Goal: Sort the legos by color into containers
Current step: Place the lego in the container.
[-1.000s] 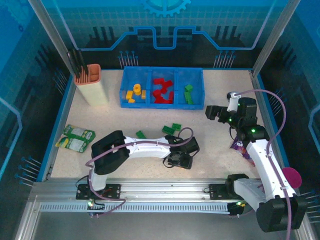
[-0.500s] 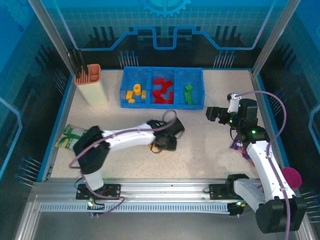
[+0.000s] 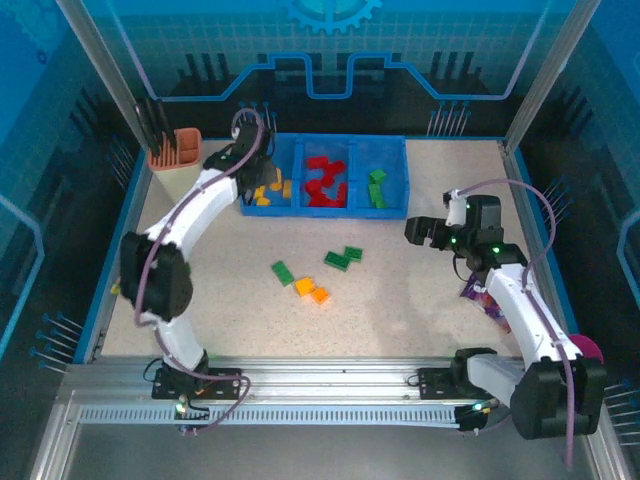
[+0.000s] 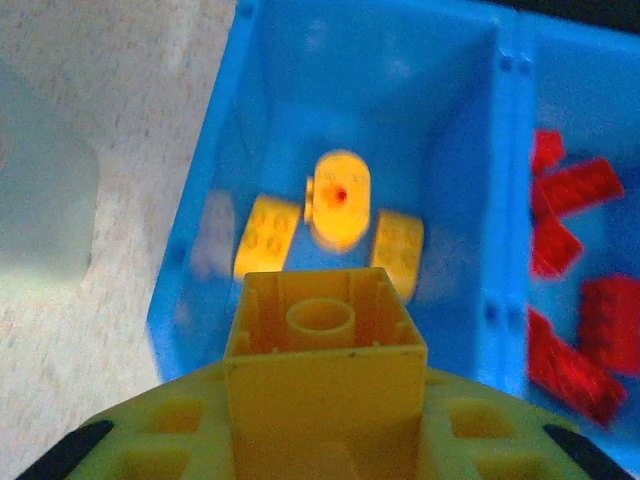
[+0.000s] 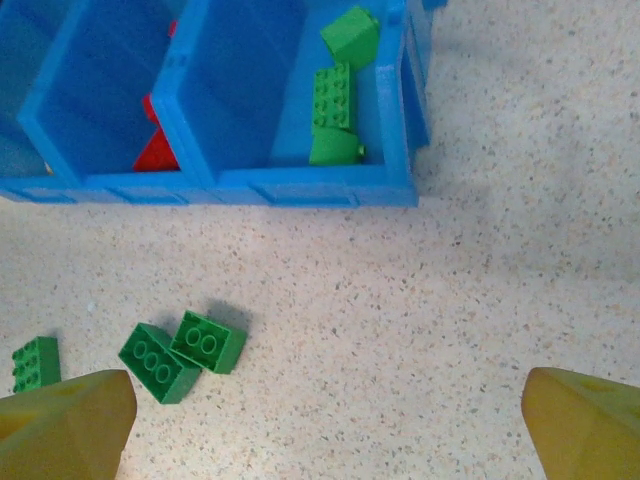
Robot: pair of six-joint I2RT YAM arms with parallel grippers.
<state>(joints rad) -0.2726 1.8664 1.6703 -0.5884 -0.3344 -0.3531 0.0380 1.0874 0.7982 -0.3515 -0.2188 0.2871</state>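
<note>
As tool (image 4: 322, 450) grips, yellow brick (image 4: 325, 320), underside showing

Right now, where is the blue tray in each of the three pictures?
Top external: tray in the upper middle.
Left wrist: tray across the upper middle and right, seen close from above.
Right wrist: tray in the upper left, its front wall facing the camera.
Shared landmark: the red bricks in its middle compartment.
</note>
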